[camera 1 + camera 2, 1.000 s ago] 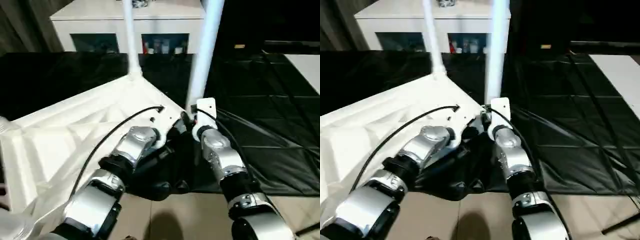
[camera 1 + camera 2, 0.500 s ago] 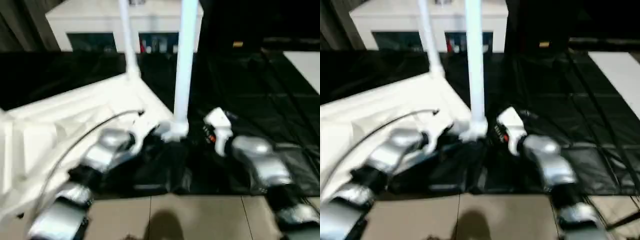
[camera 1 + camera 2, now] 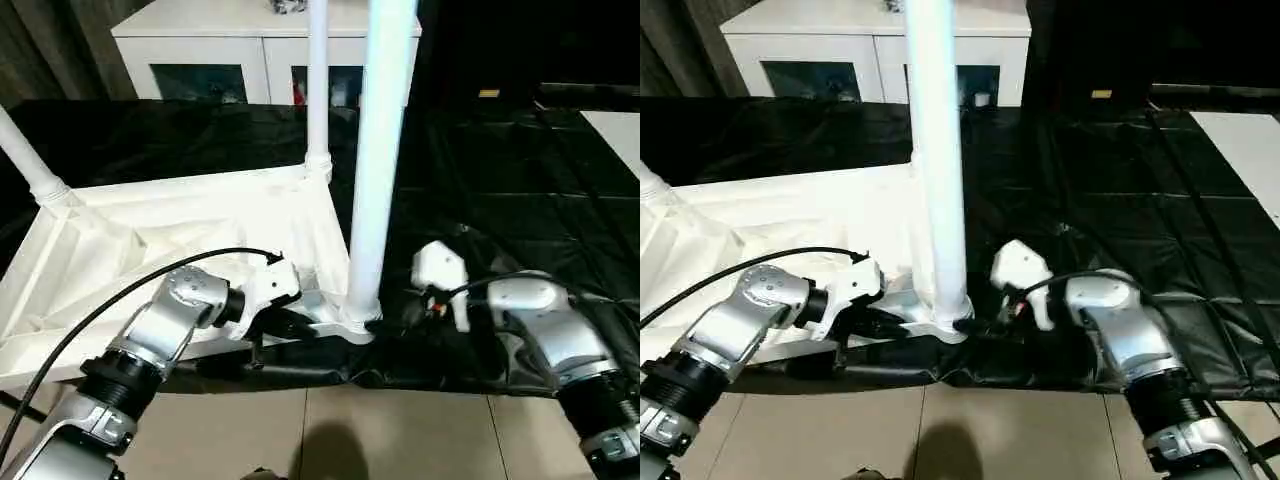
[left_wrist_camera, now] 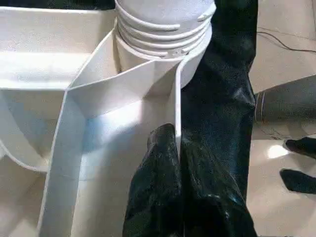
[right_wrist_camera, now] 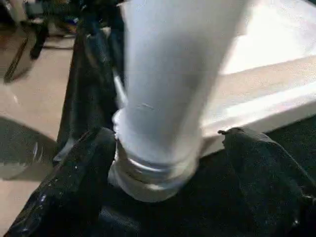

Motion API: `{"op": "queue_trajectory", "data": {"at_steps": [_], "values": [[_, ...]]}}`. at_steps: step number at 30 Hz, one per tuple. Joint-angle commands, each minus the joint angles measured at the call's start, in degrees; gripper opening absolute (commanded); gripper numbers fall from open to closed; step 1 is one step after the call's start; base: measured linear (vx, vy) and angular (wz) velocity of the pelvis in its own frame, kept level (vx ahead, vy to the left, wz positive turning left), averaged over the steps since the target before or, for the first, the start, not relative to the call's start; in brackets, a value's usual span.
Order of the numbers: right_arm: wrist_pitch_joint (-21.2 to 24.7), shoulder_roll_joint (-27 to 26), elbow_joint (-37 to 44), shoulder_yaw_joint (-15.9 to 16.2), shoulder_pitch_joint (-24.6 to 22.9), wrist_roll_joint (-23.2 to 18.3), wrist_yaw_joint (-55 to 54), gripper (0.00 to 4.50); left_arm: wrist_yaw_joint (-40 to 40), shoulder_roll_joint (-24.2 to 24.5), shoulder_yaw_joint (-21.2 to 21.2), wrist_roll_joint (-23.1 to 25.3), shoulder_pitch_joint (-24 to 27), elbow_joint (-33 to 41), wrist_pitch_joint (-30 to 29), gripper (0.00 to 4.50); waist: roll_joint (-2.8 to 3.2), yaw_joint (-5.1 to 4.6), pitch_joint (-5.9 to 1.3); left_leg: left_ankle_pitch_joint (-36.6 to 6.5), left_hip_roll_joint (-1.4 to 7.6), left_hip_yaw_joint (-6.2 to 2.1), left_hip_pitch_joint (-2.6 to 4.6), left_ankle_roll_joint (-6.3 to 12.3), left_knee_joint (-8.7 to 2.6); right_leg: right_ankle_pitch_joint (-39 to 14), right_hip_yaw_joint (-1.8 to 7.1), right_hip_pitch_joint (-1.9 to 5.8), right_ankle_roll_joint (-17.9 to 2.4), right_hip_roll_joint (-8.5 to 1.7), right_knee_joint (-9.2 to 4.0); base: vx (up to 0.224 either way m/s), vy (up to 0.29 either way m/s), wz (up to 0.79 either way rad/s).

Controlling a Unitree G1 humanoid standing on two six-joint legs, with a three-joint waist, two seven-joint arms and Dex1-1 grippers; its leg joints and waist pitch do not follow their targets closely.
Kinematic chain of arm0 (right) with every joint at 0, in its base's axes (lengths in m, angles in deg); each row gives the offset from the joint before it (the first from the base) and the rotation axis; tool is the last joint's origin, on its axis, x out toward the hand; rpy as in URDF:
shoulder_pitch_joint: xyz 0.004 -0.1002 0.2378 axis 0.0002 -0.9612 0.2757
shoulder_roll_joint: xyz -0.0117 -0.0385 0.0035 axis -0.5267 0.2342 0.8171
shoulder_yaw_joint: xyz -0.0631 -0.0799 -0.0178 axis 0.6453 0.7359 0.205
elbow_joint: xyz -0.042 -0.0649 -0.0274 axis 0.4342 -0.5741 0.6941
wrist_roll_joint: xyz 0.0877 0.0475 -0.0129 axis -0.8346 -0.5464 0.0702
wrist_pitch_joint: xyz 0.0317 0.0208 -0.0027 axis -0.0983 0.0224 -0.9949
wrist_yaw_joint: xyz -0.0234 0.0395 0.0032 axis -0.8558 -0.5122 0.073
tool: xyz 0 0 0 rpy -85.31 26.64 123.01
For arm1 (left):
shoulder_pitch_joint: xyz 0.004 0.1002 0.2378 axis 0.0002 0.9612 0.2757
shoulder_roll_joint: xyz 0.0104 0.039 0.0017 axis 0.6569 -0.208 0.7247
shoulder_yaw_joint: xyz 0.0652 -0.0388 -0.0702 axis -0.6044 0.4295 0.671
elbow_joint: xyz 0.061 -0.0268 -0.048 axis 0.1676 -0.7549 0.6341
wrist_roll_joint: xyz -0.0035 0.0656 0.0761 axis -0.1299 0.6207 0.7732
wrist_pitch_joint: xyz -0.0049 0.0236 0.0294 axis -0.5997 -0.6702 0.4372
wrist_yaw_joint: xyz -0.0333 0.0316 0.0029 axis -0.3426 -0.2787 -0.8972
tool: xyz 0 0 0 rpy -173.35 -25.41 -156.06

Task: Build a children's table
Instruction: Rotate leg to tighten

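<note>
- Head view: upturned table top (image 3: 150,240) on the black cover (image 3: 520,200), three legs up; nearest leg (image 3: 375,170) stands between both grippers.
- Left wrist view: left gripper (image 4: 180,143) pinched onto the top's rim beside that leg's socket (image 4: 163,34).
- Right wrist view: right gripper (image 5: 163,148) spread wide, straddling the leg's base, fingers (image 5: 84,173) apart from it.

Your left arm is reaching in from the near left, its left gripper (image 3: 300,325) pointing right with the fingers (image 4: 163,187) pressed together. Your right arm is bending in from the near right, its right gripper (image 5: 163,148) pointing left, fingers (image 5: 84,168) spread wide apart.
</note>
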Motion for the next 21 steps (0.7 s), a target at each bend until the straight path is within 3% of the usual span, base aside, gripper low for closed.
{"op": "queue_trajectory", "data": {"at_steps": [1, 5, 10, 21], "values": [[-0.6, 0.0, 0.3, 0.6, 0.7, 0.4, 1.8, 3.82, 0.2, 0.0, -1.1, 0.5, -0.6, 0.9, -0.6, 0.0, -0.48, -0.13, -3.35, -14.3, 5.1, -2.61, 1.7, 2.09, -4.6, -12.7, 3.11, 1.48, -13.7, -5.82, -4.53, 0.0, 0.0, 0.0], [-1.2, -0.4, -0.8, 0.8, 1.3, 1.0, 1.1, 3.82, 0.0, 0.1, -1.0, 0.6, -0.6, 1.2, -0.9, 0.0, -0.52, -0.09, -3.53, -11.9, 5.07, -2.64, 1.44, 3.18, -4.42, -10.1, 2.97, 1.63, -14.1, -5.77, -4.2, 0.0, 0.0, 0.0], [-1.4, -1.3, -2.4, 0.9, 2.1, 0.7, 0.8, 3.82, -0.2, 0.2, -0.8, 0.9, -0.5, 1.0, -0.7, 0.0, -0.51, -0.18, -3.5, -12.0, 5.02, -2.64, 1.39, 3.38, -4.39, -10.8, 2.89, 1.68, -14.2, -5.71, -4.22, 0.0, 0.0, 0.0], [-1.3, -1.9, -2.9, 0.9, 2.3, 0.0, 2.1, 2.94, -0.3, 0.3, -1.0, 1.0, -0.6, 0.9, -0.8, 0.0, -0.5, -0.14, -3.62, -11.3, 5.02, -2.6, 1.4, 3.53, -4.29, -9.5, 2.88, 1.74, -14.3, -5.69, -4.06, 0.0, 0.0, 0.0]]}}
